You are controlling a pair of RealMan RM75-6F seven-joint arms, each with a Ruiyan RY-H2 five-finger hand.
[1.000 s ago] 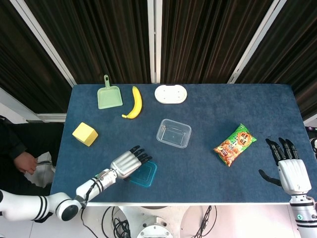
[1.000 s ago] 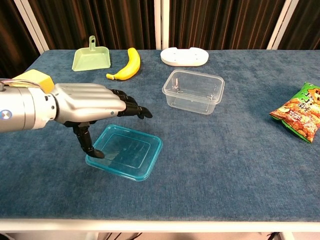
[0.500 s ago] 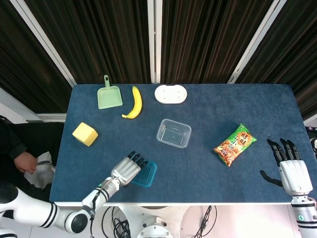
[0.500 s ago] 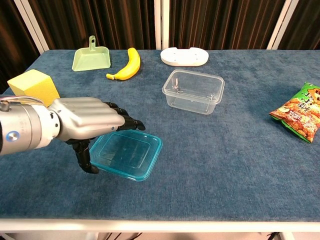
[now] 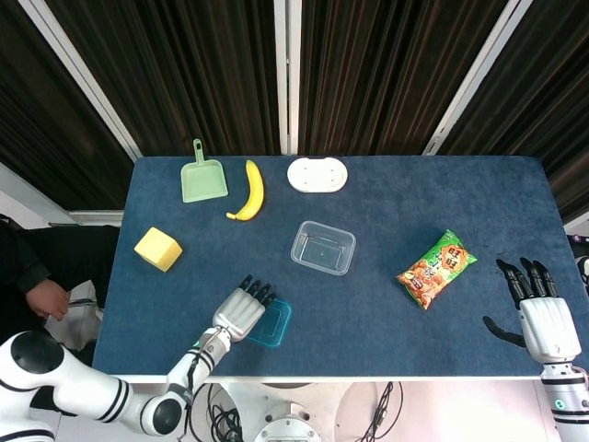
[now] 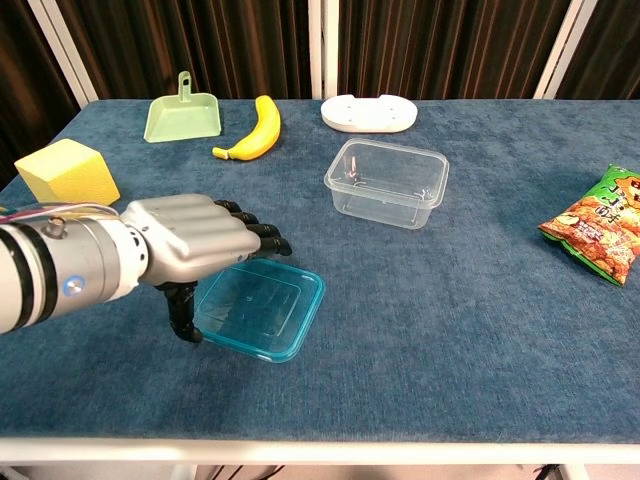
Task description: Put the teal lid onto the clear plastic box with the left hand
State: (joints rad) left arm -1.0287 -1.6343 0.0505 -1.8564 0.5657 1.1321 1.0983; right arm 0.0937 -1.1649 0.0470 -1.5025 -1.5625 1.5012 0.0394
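Lid work is only beginning: the teal lid [image 6: 257, 311] is lying flat on the near-left part of the table [image 6: 450, 330], well apart from the clear plastic box [image 6: 386, 183] waiting open farther right. We are reaching our left hand [image 6: 192, 243] over the lid's left edge, fingers extended together, thumb dropping beside the rim; we cannot tell whether it is gripping. Lifting, carrying and seating are all remaining. Our right hand [image 5: 541, 308] is idling spread at the near right. Banana [image 6: 254, 129], dustpan [image 6: 183, 115], yellow block [image 6: 66, 171] and snack bag [image 6: 602, 224] are sitting clear of the route.
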